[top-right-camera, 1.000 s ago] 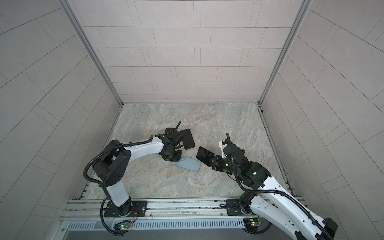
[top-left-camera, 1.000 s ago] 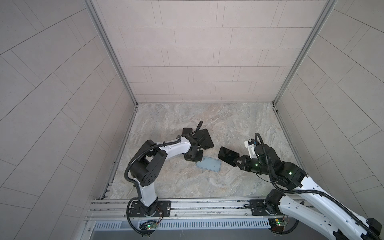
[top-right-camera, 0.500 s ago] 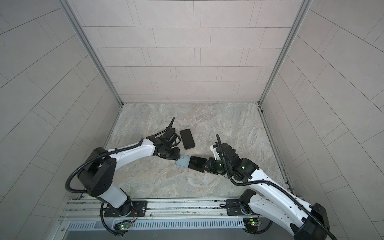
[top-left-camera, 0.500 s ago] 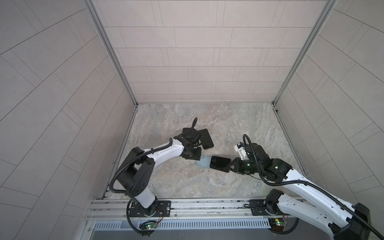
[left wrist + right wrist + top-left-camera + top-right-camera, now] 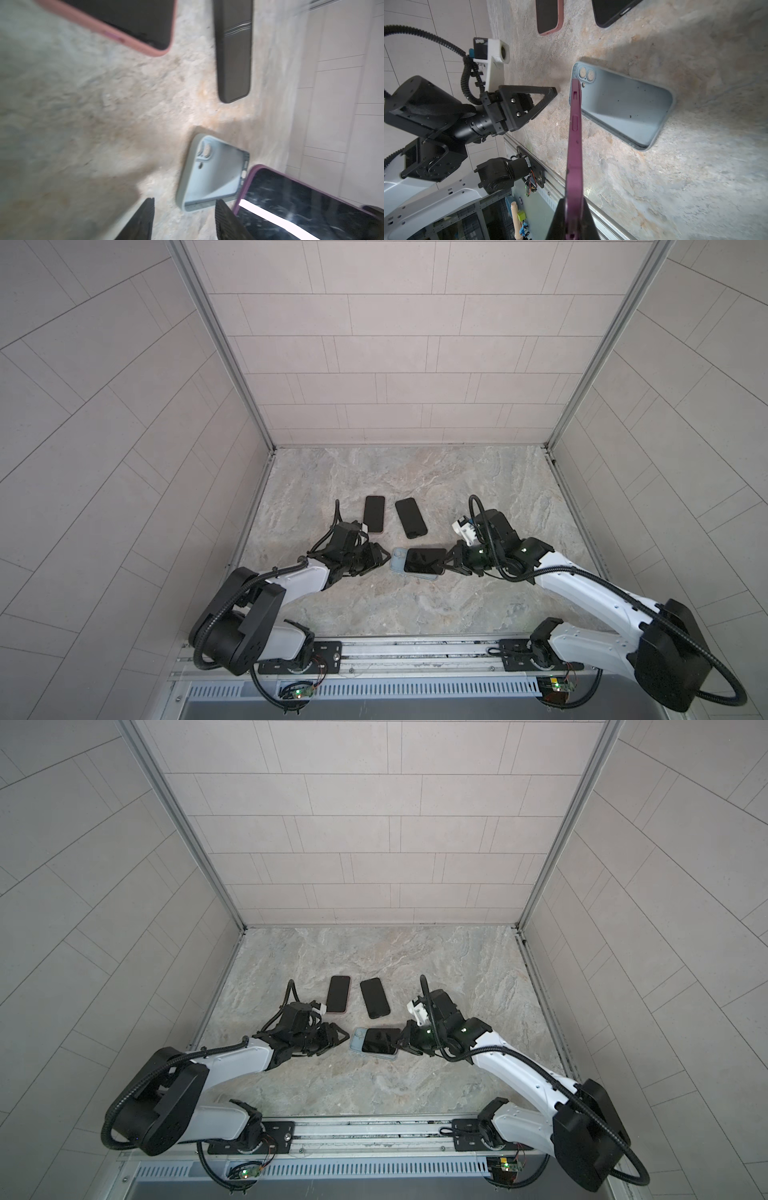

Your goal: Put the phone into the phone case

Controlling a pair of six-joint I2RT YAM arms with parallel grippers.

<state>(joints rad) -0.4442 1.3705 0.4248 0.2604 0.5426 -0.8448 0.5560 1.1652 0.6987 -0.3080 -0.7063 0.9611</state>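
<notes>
Grip: pinching phone [image 5: 424,561] at its 3 o'clock end with right gripper [image 5: 444,566], holding it over case [image 5: 397,561]; hanging left gripper [image 5: 380,562] spread at case's 9 o'clock, just beside, not touching.

Purple-edged phone [image 5: 574,133] over pale-blue phone case [image 5: 623,108], case empty, open side up
</notes>
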